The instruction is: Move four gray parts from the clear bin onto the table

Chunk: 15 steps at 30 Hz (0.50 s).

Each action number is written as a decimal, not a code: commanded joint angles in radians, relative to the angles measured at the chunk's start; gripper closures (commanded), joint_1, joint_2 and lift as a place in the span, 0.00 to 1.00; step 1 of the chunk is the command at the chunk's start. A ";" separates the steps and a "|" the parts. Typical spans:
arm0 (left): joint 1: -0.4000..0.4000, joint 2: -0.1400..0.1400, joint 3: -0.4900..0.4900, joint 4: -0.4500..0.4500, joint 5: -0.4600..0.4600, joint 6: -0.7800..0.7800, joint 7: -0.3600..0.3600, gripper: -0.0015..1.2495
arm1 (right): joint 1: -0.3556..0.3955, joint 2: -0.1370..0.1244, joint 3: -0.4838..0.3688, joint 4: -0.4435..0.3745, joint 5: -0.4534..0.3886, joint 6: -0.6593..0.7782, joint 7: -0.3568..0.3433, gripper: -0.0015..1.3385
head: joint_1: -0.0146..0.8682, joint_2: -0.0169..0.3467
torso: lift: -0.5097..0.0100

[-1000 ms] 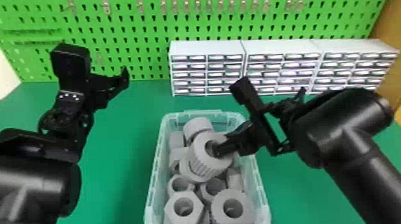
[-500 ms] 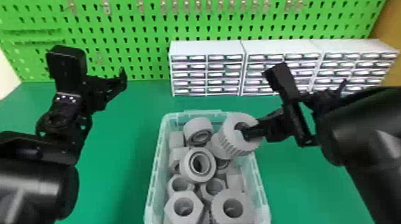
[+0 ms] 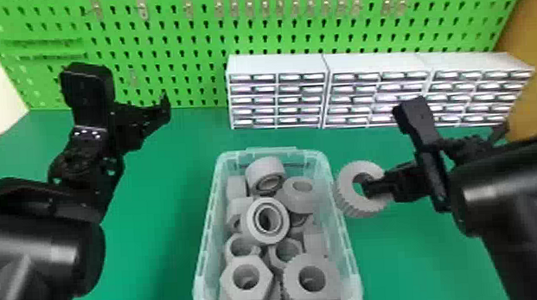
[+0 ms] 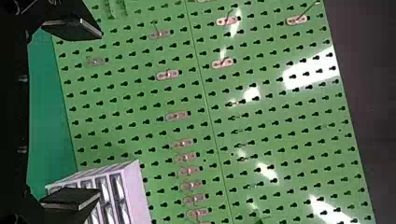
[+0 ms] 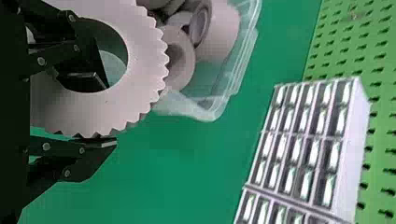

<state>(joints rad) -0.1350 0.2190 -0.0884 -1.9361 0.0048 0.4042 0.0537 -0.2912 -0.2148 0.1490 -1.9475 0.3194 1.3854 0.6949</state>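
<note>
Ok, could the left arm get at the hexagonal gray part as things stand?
Probably yes: the left gripper is open and empty, the clear bin is uncovered, and nothing lies on the hexagonal part.

A workshop-like bench, shown by the green pegboard (image 3: pixel 180 43) and small-drawer cabinets (image 3: pixel 277 65) behind it

Right end effector (image 3: pixel 374 189) clamped; left (image 3: pixel 155 115) spread

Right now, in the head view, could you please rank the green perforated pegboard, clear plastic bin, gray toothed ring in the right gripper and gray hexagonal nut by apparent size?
1. Green pegboard
2. Clear bin
3. Toothed ring and hexagonal nut: too alike to rank
</note>
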 commanded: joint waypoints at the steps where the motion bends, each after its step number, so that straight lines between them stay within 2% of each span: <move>1: -0.002 -0.001 -0.008 0.000 0.006 0.004 0.000 0.08 | 0.015 0.002 0.004 -0.001 0.072 0.027 0.000 0.79 | 0.79 0.12 | 0.89; 9: -0.003 -0.003 -0.022 0.002 0.014 0.007 0.000 0.08 | 0.043 0.002 -0.002 0.019 0.158 0.032 0.000 0.79 | 0.79 0.12 | 0.89; 15: -0.005 -0.006 -0.028 0.003 0.018 0.007 0.000 0.09 | 0.057 0.008 -0.019 0.090 0.190 -0.011 0.000 0.79 | 0.79 0.12 | 0.89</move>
<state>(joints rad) -0.1381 0.2158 -0.1123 -1.9345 0.0203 0.4112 0.0537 -0.2451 -0.2121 0.1461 -1.9035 0.4950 1.4094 0.6949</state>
